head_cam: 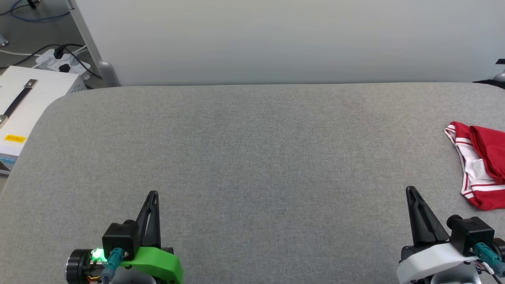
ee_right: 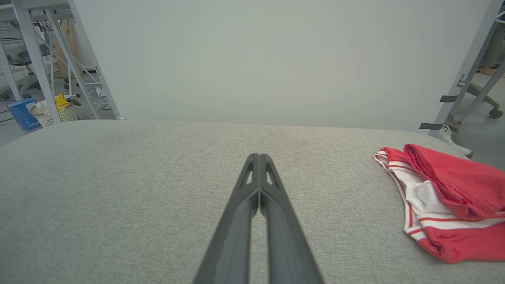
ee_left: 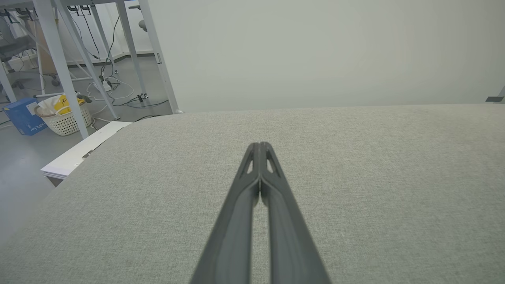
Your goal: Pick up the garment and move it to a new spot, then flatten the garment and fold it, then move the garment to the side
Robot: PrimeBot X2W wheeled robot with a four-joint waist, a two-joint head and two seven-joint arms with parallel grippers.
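The garment [head_cam: 483, 165] is a red jersey with white sleeve fabric and red-and-white striped trim, folded into a compact bundle at the far right of the grey padded table [head_cam: 252, 157]. In the right wrist view the garment [ee_right: 449, 201] lies to the right of my fingers, apart from them. My right gripper [head_cam: 411, 190] sits at the lower right, shut and empty, a short way left of the bundle. My left gripper [head_cam: 153, 194] rests at the lower left, shut with nothing in it. Both fingertip pairs [ee_left: 260, 145] [ee_right: 258, 156] meet above bare fabric.
A pale panel [head_cam: 276, 39] stands behind the table's far edge. Off the left edge sit a white box [head_cam: 27, 106] and a power strip [head_cam: 63, 61] with cables. A laundry basket [ee_left: 65, 114] and metal frame legs [ee_left: 59, 67] stand on the floor.
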